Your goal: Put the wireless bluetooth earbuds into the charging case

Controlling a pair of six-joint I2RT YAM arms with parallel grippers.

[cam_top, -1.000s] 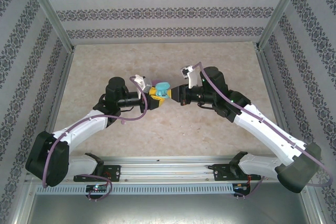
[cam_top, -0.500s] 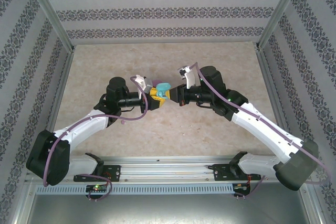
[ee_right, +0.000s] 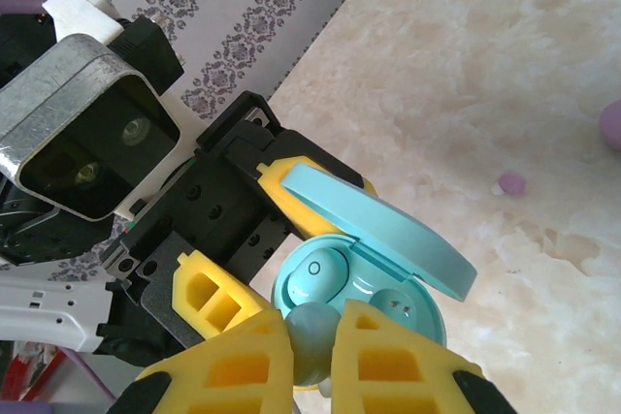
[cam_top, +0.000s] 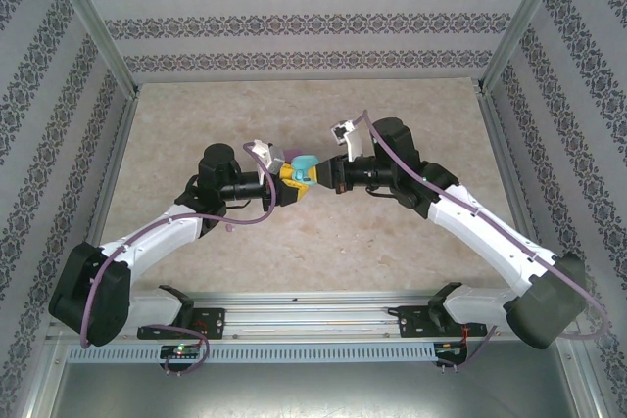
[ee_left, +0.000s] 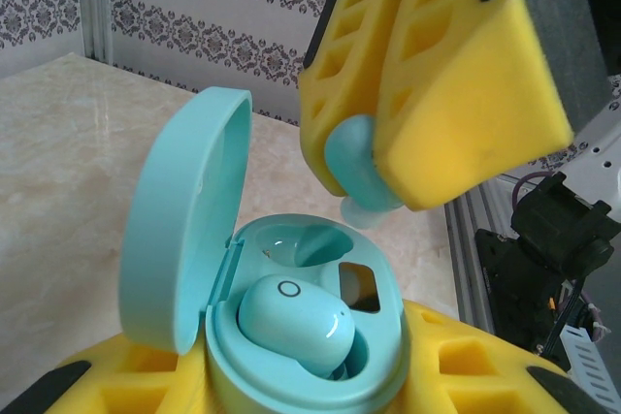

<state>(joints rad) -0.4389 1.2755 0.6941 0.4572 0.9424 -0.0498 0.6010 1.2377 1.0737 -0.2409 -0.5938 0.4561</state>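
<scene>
Since the light-blue earbud (ee_left: 361, 167) hangs just above the empty socket (ee_left: 291, 244) of the charging case (ee_left: 184, 230), the step in hand, as I judge it, is seating. Lower it straight, tip down and square to the socket. Release only once it sits flush; a tilted bud may catch the rim.

Bud: tiny, rounded, glossy, pale blue, pinched between the yellow pads (ee_left: 456, 94) of the right gripper (ee_left: 374, 186), jaws closed on it.

Its twin (ee_left: 291, 322) lies seated in the near socket.

Case: oval, same blue, lid upright, body clamped in the left gripper (cam_top: 291, 181), held between the arms.

A small lilac bud (ee_right: 511, 182) lies on the table (ee_right: 505, 46), well apart.
</scene>
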